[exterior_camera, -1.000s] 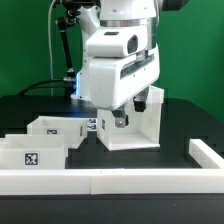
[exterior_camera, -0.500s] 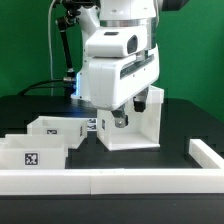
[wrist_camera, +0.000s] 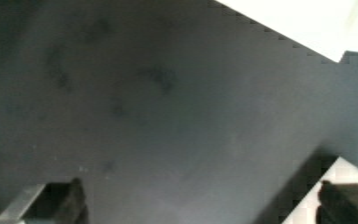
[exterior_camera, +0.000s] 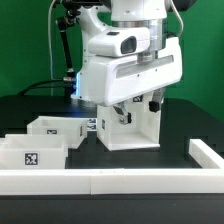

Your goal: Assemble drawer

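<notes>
The tall white drawer housing (exterior_camera: 140,132) stands upright at the table's middle, partly hidden behind my hand. Two shallow white trays sit at the exterior view's left: one (exterior_camera: 52,129) further back, one (exterior_camera: 30,155) nearer with its square tag facing the camera. My gripper (exterior_camera: 138,108) hangs just in front of the housing's upper part and holds nothing. In the wrist view my gripper (wrist_camera: 197,205) is open, its dark fingertips (wrist_camera: 48,203) far apart over bare black table. A white part's edge (wrist_camera: 336,25) shows at one corner; I cannot tell which part.
A long low white rail (exterior_camera: 110,180) runs along the table's front and turns back at the exterior view's right (exterior_camera: 208,153). A bit of the marker board (exterior_camera: 89,124) shows between the far tray and the housing. Green wall behind.
My hand has swung toward the exterior view's right, now covering more of the housing's top. The housing and the trays have not moved.
</notes>
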Controlling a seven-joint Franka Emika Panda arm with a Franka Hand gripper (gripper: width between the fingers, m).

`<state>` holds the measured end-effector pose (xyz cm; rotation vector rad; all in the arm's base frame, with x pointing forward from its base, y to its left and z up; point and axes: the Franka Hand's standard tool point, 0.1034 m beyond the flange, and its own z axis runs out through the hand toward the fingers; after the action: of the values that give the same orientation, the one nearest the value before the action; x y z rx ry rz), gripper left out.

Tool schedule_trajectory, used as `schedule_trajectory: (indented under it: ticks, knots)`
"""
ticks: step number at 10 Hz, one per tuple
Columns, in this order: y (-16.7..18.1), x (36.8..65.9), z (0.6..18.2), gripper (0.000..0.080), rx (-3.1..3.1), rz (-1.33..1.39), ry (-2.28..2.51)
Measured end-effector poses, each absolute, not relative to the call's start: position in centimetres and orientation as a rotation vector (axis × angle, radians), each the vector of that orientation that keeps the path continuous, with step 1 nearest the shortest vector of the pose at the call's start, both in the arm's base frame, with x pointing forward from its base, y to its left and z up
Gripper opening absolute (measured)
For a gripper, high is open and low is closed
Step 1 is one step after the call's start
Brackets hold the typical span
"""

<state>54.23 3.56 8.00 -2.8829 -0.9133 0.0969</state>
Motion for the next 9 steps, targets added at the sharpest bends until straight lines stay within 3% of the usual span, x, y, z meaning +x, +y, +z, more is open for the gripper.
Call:
schedule_trajectory:
  ticks: [4,9]
  knots:
    - [4.2,53.9,8.5,0.0650,-2.997,0.078,-0.531]
    - [6.9,49.7,13.8,0.0650,-3.039,-0.028,-0.534]
